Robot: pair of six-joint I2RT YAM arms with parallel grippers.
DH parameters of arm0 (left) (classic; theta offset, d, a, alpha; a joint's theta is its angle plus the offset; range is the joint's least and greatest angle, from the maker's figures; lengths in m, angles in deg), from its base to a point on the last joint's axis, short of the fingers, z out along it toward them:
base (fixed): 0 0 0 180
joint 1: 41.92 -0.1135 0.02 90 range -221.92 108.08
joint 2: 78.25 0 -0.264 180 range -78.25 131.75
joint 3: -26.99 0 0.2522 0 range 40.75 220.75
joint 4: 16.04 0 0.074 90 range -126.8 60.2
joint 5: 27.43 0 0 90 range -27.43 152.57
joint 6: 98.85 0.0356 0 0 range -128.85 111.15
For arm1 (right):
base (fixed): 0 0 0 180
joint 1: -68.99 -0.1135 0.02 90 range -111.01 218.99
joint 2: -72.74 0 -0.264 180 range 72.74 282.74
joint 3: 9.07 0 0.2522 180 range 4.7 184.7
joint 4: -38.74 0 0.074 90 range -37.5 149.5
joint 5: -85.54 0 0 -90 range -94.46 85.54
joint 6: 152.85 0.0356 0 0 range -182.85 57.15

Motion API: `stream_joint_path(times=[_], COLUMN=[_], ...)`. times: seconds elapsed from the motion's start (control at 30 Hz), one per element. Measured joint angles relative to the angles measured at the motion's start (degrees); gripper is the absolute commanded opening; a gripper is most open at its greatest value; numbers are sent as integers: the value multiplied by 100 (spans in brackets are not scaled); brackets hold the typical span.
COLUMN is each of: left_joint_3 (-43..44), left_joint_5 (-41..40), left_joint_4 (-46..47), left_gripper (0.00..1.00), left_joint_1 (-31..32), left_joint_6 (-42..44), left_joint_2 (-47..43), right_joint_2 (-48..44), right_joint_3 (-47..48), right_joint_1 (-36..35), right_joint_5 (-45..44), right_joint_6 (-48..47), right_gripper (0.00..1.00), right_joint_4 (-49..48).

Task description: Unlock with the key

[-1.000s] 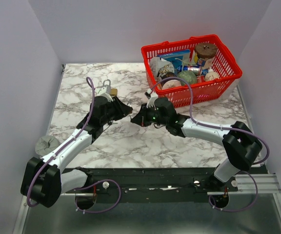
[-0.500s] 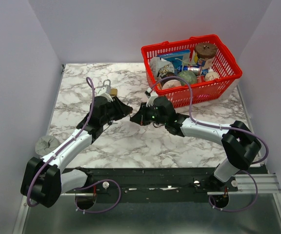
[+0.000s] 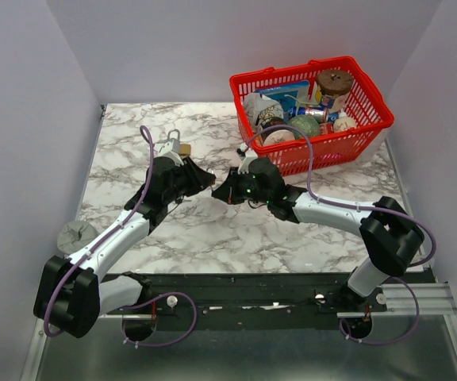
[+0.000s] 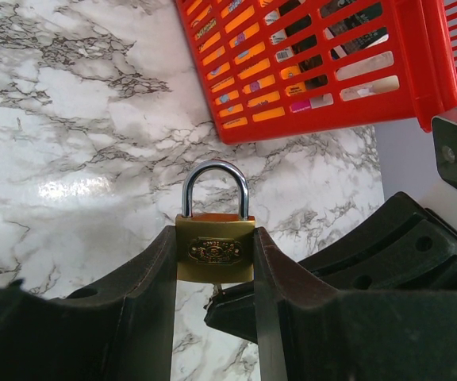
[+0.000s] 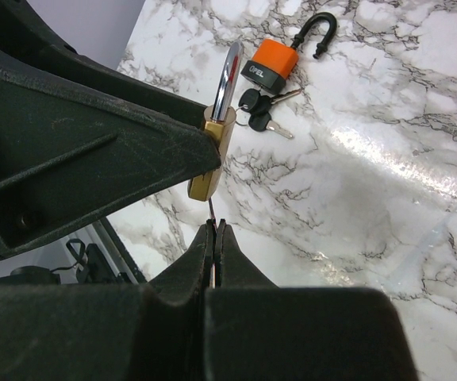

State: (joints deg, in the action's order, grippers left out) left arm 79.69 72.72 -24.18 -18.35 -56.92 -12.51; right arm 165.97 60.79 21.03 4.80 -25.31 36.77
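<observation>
My left gripper (image 4: 214, 238) squeezes the gold padlock (image 4: 214, 252) from both sides, above the marble table (image 4: 70, 119). The padlock's silver loop is closed. My right gripper (image 5: 214, 232) is pinched tight on the thin key (image 5: 211, 213). The key's tip sits just under the padlock's bottom.
</observation>
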Motion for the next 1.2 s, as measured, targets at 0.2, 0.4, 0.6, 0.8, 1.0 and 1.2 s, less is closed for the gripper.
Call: stream_joint_path(times=[0.2, 0.4, 0.6, 0.8, 1.0, 1.2], left_joint_3=[-9, -79, -170, -179, -190, -197], left_joint_5=[0, 0, -2, -35, -61, -92], left_joint_4=[37, 151, 315, 455, 555, 658], left_gripper=[0, 0, 0, 0, 0, 0], left_joint_1=[0, -22, -28, -83, -103, -103], left_joint_6=[-11, -136, -284, -299, -308, -345], left_joint_2=[0, 0, 0, 0, 0, 0], right_joint_2=[0, 0, 26, 129, 177, 203], right_joint_3=[0, 0, 26, 210, 317, 452], right_joint_1=[-11, -35, -35, -33, -33, -35], right_joint_5=[-94, -195, -232, -260, -326, -407], right_joint_6=[61, 192, 400, 446, 439, 352], right_gripper=[1, 1, 1, 1, 1, 1], right_joint_4=[-2, -7, -4, 17, 72, 203])
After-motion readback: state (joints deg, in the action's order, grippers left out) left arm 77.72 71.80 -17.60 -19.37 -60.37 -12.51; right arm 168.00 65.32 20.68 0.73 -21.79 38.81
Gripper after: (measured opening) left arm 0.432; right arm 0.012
